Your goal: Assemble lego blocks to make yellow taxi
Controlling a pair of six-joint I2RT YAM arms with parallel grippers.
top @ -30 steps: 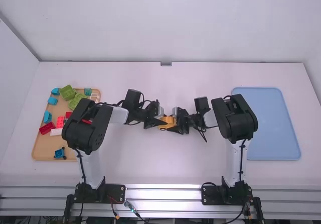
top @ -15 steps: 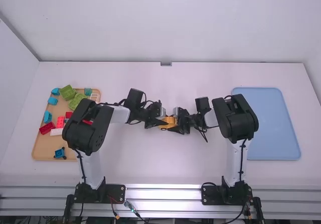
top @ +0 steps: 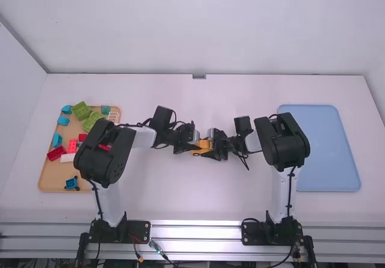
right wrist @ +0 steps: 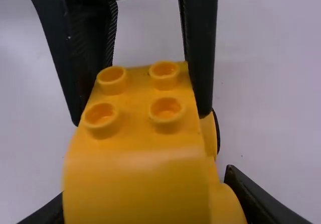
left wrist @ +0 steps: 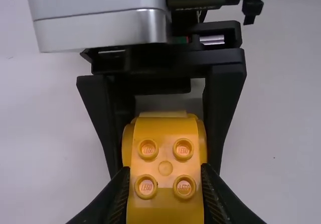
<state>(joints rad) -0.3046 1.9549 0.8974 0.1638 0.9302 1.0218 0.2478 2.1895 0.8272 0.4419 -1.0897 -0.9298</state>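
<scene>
Near the table's middle, my left gripper [top: 194,147] and my right gripper [top: 210,148] face each other at the yellow car [top: 201,151]. In the left wrist view, the left gripper [left wrist: 165,184] is shut on the studded end of the yellow car [left wrist: 165,158], and the other arm's fingers stand at its far part. The right wrist view has the right gripper [right wrist: 150,204] shut on the rounded, smooth part of the yellow car [right wrist: 135,169]. Four studs face up on it, and a dark wheel edge shows at one side.
A wooden tray [top: 54,175] at the left holds green blocks [top: 90,120], blue blocks [top: 57,139], red blocks [top: 56,153] and a small wheeled blue piece [top: 71,184]. A blue tray [top: 319,148] lies at the right.
The left gripper has shifted very slightly to the right at the yellow car. My right arm looks almost unmoved, and both grippers remain at the car.
</scene>
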